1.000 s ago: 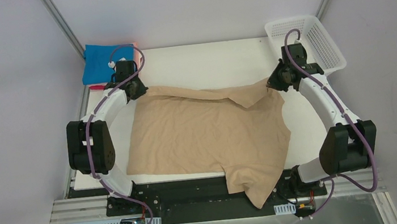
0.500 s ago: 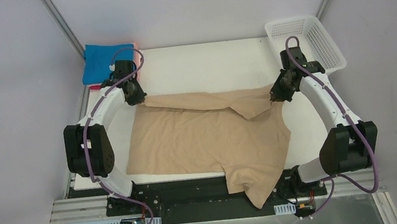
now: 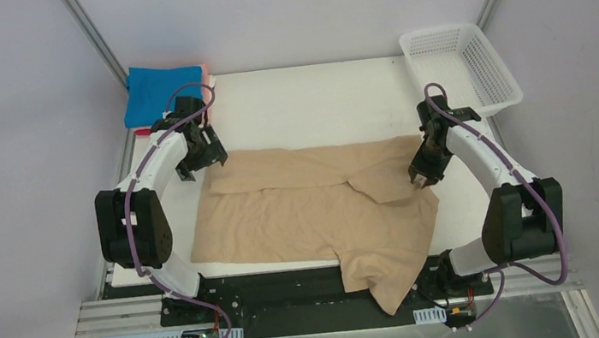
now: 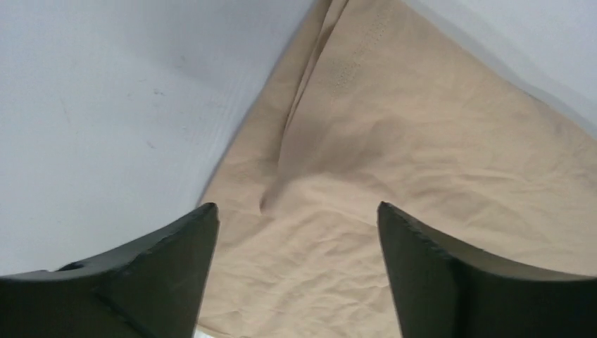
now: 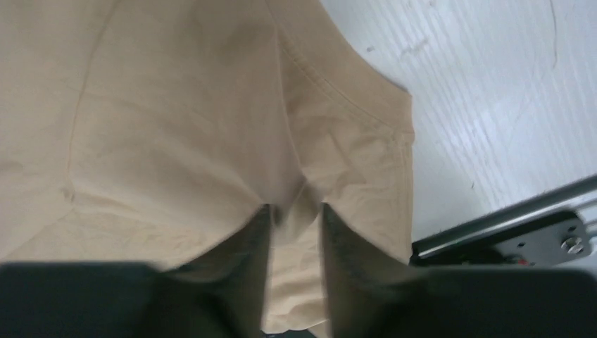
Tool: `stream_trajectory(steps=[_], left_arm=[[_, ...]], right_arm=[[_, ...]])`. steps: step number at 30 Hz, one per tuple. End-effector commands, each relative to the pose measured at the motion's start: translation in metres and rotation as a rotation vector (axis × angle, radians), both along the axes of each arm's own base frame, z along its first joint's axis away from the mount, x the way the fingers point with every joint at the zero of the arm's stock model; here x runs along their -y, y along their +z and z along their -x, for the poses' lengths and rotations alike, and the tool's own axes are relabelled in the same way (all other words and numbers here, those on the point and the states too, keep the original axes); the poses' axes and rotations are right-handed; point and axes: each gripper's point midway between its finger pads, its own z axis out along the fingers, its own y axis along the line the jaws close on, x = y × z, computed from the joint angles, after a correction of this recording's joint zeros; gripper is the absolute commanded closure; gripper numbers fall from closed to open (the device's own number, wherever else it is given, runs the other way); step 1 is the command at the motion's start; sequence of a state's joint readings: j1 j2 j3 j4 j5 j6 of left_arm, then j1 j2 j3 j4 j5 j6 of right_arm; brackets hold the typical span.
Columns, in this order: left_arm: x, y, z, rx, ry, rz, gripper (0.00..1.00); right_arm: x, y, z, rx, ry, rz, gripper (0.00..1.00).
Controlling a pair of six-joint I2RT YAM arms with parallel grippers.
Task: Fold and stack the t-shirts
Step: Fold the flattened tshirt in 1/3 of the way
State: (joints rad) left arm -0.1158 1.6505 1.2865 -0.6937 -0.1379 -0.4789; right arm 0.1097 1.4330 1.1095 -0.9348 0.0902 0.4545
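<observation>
A soft tan short-sleeved t-shirt (image 3: 309, 206) lies spread out in the middle of the white tabletop (image 3: 314, 102). Its far edge is folded over toward the near side, making a long flat strip. One near corner of the shirt hangs off the near edge of the tabletop, over the black rail. A wide band of white tabletop shows between the shirt and the far edge, and a band shows on each side.

The left arm (image 3: 158, 156) is at the shirt's far left corner. Its jaws are wide apart just above the cloth, with nothing between them. The right arm (image 3: 483, 151) is at the shirt's right edge. Its jaws are only a little apart with a small bump of cloth in the gap, and it is hard to tell if they squeeze it.

A bright blue folded t-shirt (image 3: 157, 92) sits at the far left corner. Only a pink sliver (image 3: 203, 67) and a red edge show under it. A white plastic mesh basket (image 3: 495, 67) sits at the far right corner, partly off the tabletop.
</observation>
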Motion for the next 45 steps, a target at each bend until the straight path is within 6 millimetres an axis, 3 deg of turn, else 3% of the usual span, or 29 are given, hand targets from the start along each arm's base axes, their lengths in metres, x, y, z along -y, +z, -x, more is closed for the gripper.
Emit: stream_trajectory(steps=[1, 2, 4, 5, 7, 10, 15, 20, 24, 28, 36, 41, 45], left_arm=[[-0.017, 0.028, 0.016, 0.039, 0.063, -0.055, 0.04], [-0.017, 0.034, 0.015, 0.06, 0.067, -0.05, 0.01], [-0.015, 0.048, 0.012, 0.102, 0.067, -0.033, 0.01], [-0.013, 0.054, 0.01, 0.121, 0.068, -0.025, 0.01], [-0.004, 0.063, 0.004, 0.152, 0.05, 0.014, 0.01], [0.024, 0.059, -0.01, 0.156, -0.03, 0.092, 0.01], [0.066, 0.025, -0.04, 0.125, -0.126, 0.221, 0.01], [0.075, -0.018, -0.055, 0.034, -0.102, 0.254, 0.01], [0.063, -0.044, -0.063, 0.003, -0.056, 0.192, 0.01], [0.05, -0.062, -0.065, -0.033, -0.007, 0.178, 0.01], [0.018, -0.049, -0.069, 0.018, 0.024, 0.031, 0.01], [0.023, -0.065, -0.076, -0.013, 0.01, 0.051, 0.01], [0.015, -0.077, -0.082, -0.033, 0.05, 0.05, 0.01]], right_arm=[[0.009, 0.013, 0.015, 0.005, -0.012, 0.048, 0.5], [0.01, 0.019, 0.011, 0.032, -0.013, 0.053, 0.29], [0.009, 0.031, 0.001, 0.09, -0.002, 0.047, 0.11], [0.008, 0.036, -0.006, 0.125, 0.005, 0.044, 0.08], [0.003, 0.045, -0.022, 0.194, 0.021, 0.031, 0.05], [-0.017, 0.05, -0.052, 0.31, 0.082, -0.042, 0.04], [-0.045, 0.03, -0.1, 0.378, 0.207, -0.042, 0.03], [-0.044, 0.002, -0.136, 0.375, 0.212, 0.018, 0.03], [-0.041, -0.02, -0.161, 0.398, 0.228, 0.064, 0.03], [-0.041, -0.037, -0.172, 0.357, 0.232, 0.079, 0.03], [-0.03, -0.049, -0.178, 0.336, 0.214, 0.086, 0.03], [-0.031, -0.061, -0.187, 0.322, 0.181, 0.0, 0.03], [-0.023, -0.071, -0.195, 0.282, 0.159, 0.004, 0.03]])
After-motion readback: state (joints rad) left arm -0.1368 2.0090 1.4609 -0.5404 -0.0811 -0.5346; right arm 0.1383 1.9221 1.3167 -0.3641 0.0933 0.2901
